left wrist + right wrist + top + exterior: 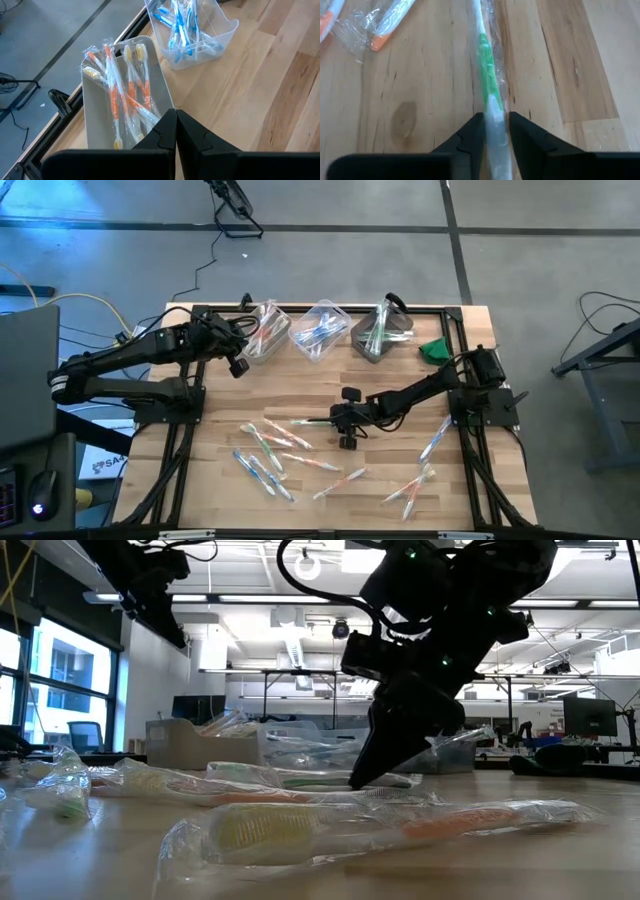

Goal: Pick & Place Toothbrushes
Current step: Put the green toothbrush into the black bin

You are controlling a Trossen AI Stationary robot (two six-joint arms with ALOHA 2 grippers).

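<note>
Table (400, 480): wooden top carrying all items.
Bins: three bins along the table's far edge; the left one (95, 100) holds orange toothbrushes.
Right tool (493, 131): at table centre, pinching a green-handled toothbrush (487, 75) lying on the wood.
Left tool (176, 131): pressed together above the left bin.
Loose toothbrushes (270, 455): scattered across the table's near half.

Bright ceiling lights (300, 565) glare overhead; nearest wrapped toothbrush (380, 830) blurred.
</note>
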